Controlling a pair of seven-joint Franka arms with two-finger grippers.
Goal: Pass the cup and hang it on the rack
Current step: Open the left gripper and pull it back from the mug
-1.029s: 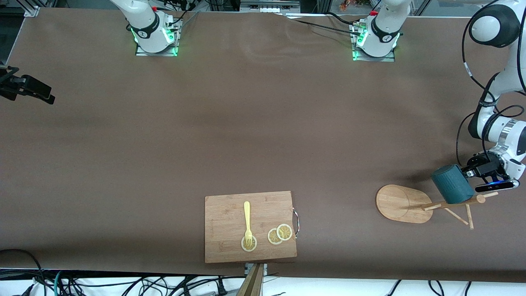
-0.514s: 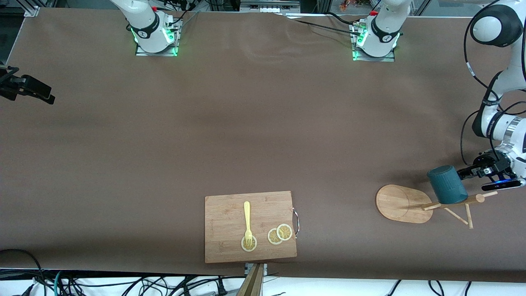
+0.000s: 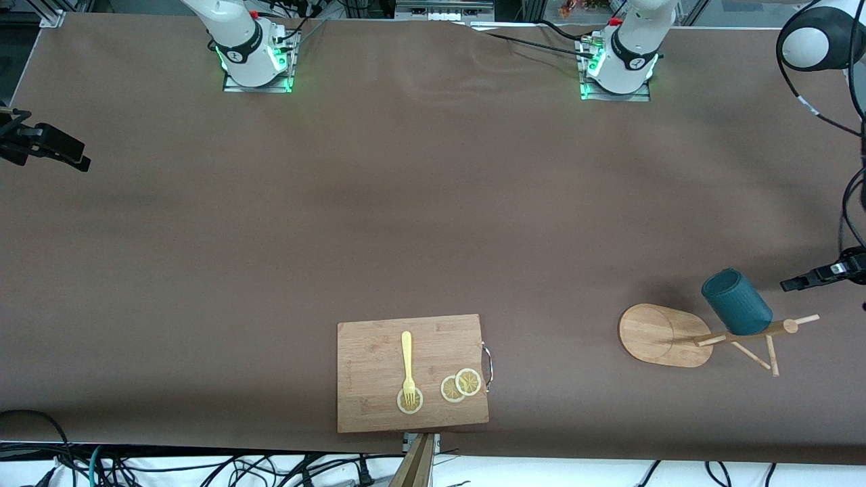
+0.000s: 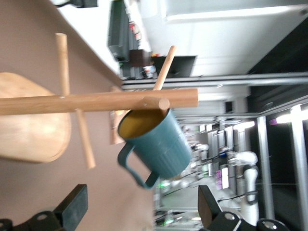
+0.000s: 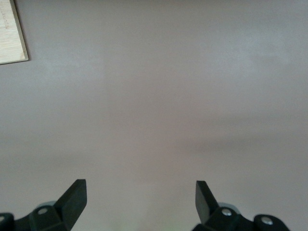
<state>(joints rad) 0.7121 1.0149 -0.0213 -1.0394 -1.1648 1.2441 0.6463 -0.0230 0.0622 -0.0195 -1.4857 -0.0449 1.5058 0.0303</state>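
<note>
The dark teal cup [image 3: 736, 311] hangs on the bamboo rack [image 3: 659, 335] near the left arm's end of the table. In the left wrist view a peg enters the cup's [image 4: 159, 144] yellowish mouth beside the rack's post [image 4: 96, 102]. The loop handle hangs free, facing the gripper. My left gripper [image 3: 795, 283] is open and empty, apart from the cup, toward the table's end; its fingers [image 4: 72, 207] stand wide apart, clear of the cup. My right gripper [image 5: 139, 202] is open and empty over bare table and shows at the edge of the front view.
A wooden cutting board [image 3: 413, 372] with a yellow fork [image 3: 406, 365] and lemon slices [image 3: 460, 385] lies at the table's edge nearest the front camera; its corner shows in the right wrist view [image 5: 12, 33]. My right gripper [image 3: 47, 145] sticks in at the right arm's end.
My left gripper has let go of the cup and drawn back toward the left arm's end of the table. The cup stays on the rack and has tipped slightly.
</note>
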